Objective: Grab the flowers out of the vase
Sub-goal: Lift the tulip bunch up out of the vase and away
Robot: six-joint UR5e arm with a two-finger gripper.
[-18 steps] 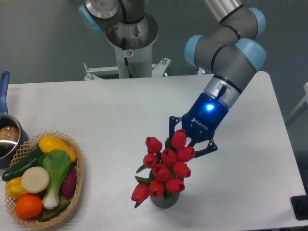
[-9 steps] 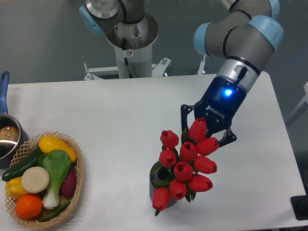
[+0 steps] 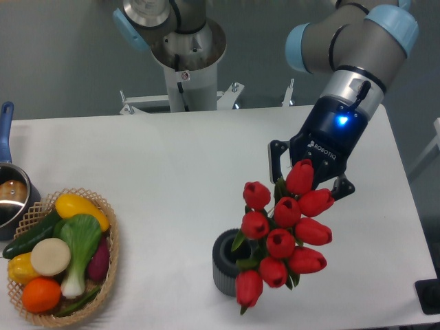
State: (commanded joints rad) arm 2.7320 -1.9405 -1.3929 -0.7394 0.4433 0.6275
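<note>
Blue two-finger gripper [image 3: 304,180] clamped on the bunch of red tulip flowers with dark green leaves [image 3: 283,234], gripping near the top buds; the bunch hangs tilted at 2 o'clock of the small dark grey ribbed vase [image 3: 225,263], lowest buds overlapping its rim, mouth showing open. Step looks like lift-out, nearly done; next move calls for more upward travel so the stems clear the vase. Grey arm reaches in from 1 o'clock, wrist angled down toward 7 o'clock.
</note>
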